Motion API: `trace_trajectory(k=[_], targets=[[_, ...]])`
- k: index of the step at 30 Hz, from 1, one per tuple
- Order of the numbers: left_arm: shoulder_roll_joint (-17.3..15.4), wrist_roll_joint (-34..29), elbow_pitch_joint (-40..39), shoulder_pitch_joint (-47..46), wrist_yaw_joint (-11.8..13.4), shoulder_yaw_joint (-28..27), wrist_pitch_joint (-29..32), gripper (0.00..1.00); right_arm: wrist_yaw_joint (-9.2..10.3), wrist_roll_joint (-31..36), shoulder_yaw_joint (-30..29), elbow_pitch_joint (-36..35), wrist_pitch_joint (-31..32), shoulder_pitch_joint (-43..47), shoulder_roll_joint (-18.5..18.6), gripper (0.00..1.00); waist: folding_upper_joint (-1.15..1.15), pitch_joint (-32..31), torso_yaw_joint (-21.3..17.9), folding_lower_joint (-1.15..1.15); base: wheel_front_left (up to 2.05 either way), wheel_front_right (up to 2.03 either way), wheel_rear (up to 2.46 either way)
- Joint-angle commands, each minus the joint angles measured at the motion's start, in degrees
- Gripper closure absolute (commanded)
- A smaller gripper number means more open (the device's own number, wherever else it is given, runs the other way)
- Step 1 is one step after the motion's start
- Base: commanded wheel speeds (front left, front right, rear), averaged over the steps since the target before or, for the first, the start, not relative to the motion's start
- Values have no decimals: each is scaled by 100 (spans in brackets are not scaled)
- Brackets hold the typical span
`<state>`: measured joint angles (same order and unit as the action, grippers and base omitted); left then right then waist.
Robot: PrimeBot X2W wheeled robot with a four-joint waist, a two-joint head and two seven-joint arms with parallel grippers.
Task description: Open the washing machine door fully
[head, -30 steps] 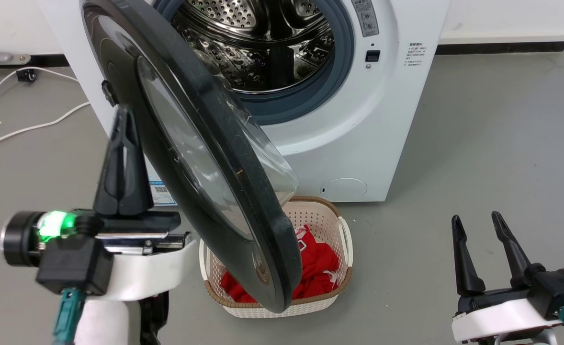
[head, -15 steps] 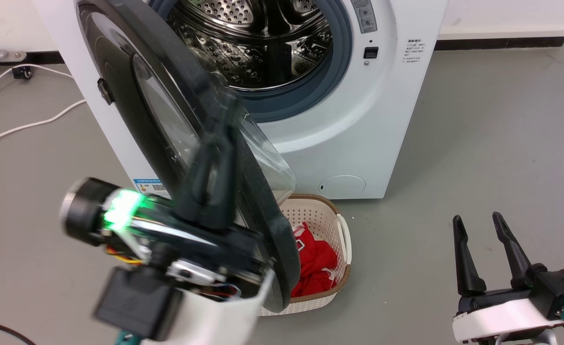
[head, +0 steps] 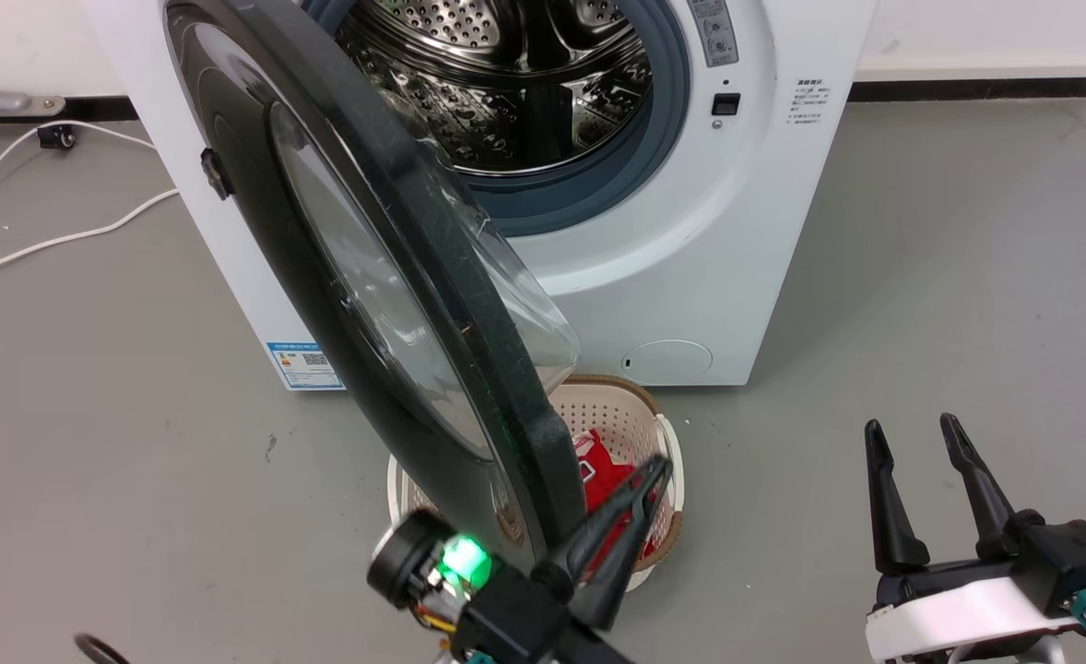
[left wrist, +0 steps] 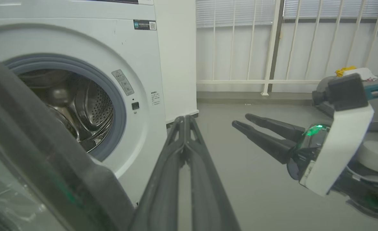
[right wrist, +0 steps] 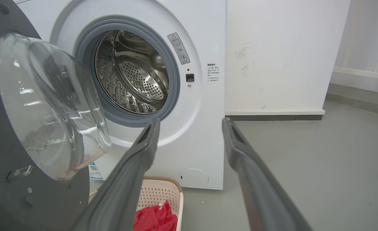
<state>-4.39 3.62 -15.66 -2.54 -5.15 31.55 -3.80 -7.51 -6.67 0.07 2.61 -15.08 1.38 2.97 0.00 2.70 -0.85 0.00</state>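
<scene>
Left tool (head: 658, 468) pinched closed and empty, beside glossy round black glass-bowled washing machine door (head: 395, 304), right tool (head: 909, 424) spread wide, empty.

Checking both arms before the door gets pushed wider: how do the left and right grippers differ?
The left gripper is shut, fingers together; the right gripper is open, fingers apart. The left gripper sits close by the lower rim of the washing machine door, above the laundry basket; the right gripper hangs aside over the floor. The left slants in the head view; the right points up it. Both hold nothing.
</scene>
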Motion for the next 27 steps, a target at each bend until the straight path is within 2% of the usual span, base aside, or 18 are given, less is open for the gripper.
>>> trace_trajectory(k=[1,8,16,27], targets=[[-11,28,71,115,-7,34,25,100,4,-14,7,16,-11,8,-19,0,0,4,4,0,0,0,0],[-35,105,694,306,105,85,23,100,4,-28,44,54,-11,-36,-19,0,0,31,12,0,0,0,0],[60,187,1299,-154,227,46,-265,100,4,-49,82,105,-11,-131,-19,0,0,89,-44,0,0,0,0],[136,483,1956,-764,534,67,-645,100,4,-78,64,173,-11,-169,-19,0,0,164,-127,0,0,0,0]])
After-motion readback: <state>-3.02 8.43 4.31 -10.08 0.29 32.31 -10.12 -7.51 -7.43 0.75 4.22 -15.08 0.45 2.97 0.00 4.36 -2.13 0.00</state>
